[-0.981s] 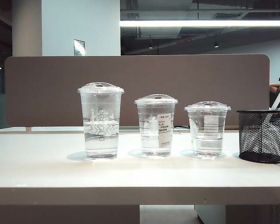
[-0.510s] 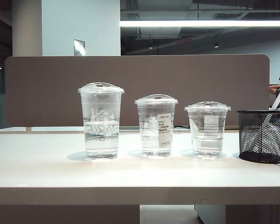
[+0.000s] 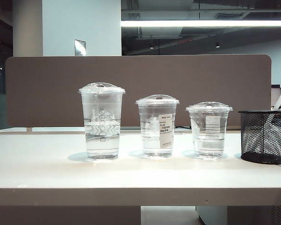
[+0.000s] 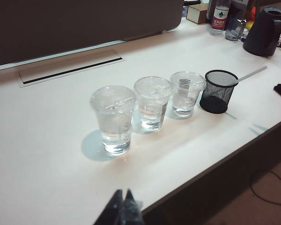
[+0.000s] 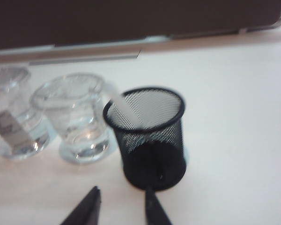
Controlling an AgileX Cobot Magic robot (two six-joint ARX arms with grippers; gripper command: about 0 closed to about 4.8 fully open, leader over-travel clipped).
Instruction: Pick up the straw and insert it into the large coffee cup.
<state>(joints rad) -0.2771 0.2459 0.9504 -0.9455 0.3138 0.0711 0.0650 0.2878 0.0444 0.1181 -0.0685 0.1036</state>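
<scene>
In the mesh holder (image 5: 150, 136), right of the cups, the light, slippery, crushable straw (image 4: 251, 74) is best pinched gently near its free upper end by the parted right gripper (image 5: 119, 206); the left gripper (image 4: 123, 208) is seen pressed together, away from the large cup (image 3: 101, 121).

clear plastic cups (image 3: 102, 121), black mesh holder (image 3: 263, 137) (matt)

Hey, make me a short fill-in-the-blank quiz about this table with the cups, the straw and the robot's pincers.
1. The straw leans out of the black mesh ____.
2. The number of lidded clear cups standing in a row is ____.
3. The large coffee cup stands at the end of the row ____ from the holder.
4. The right pincer hovers near the holder with its fingers ____, holding nothing; the left pincer hangs back at the table's near edge.

Missing words: holder; three; farthest; apart
</scene>
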